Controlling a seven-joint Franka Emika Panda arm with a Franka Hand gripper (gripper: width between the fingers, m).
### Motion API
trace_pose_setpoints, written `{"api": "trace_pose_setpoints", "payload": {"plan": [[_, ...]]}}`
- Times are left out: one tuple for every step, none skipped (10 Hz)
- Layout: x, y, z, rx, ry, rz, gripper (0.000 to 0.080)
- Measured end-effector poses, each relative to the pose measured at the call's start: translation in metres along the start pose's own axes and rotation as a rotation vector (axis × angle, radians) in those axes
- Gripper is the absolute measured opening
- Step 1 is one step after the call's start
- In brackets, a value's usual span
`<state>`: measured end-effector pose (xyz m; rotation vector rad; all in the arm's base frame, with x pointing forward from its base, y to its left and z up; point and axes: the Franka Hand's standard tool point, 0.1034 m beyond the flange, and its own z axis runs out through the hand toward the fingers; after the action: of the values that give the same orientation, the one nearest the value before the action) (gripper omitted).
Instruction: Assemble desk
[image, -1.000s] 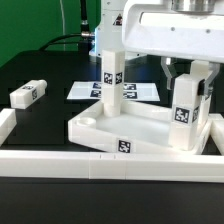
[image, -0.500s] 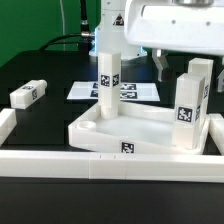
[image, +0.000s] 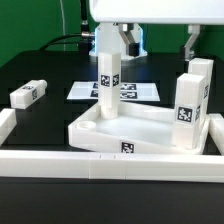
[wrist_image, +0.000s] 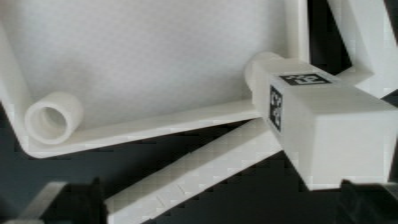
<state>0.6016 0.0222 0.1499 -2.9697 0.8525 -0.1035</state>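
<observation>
my pincer (image: 158, 42) hangs spread and empty above the tabletop (image: 150, 125), which has three legs upright in its corners, while the loose leg (image: 27, 93) lies flat on the table well off toward the exterior view's left, long axis slanting across.

- The exterior view sits low, just outside the border wall (image: 100, 160), and looks nearly level across the black table (image: 45, 120), slightly downward.
- It is near enough that the tabletop (image: 140, 128) fills the middle, with 3 upright legs (image: 110, 85) (image: 190, 105) on it and a loose leg (image: 27, 94) at the exterior view's left.
- The arm's body is cut off by its upper edge.
- The wrist view looks almost straight down, very close, onto 2 corners of the tabletop (wrist_image: 143, 60).
- Both views share that tabletop and 1 upright leg (wrist_image: 329, 125).
</observation>
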Motion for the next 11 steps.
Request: {"api": "trace_pose_setpoints", "payload": {"plan": [[0.0,0.0,0.0,0.0,0.0,-0.001,0.0649],[0.0,0.0,0.0,0.0,0.0,-0.001,0.0649],[-0.001,0.0,0.0,0.0,0.0,-0.002,0.0649],[0.0,0.001,0.0,0.001,0.0,-0.012,0.0649],[0.0,0.012,-0.002,0.009,0.008,-0.062,0.0649],[-0.005,0.035,-0.003,0.016,0.013,-0.094,0.0649],[-0.007,0.065,-0.003,0.018,0.014,-0.139,0.0649],[-0.002,0.092,-0.002,0.021,0.011,-0.16,0.0649],[0.004,0.109,0.0,0.016,0.017,-0.163,0.0649],[0.003,0.106,0.0,0.017,0.016,-0.155,0.0649],[0.002,0.105,0.0,0.017,0.015,-0.159,0.0649]]}}
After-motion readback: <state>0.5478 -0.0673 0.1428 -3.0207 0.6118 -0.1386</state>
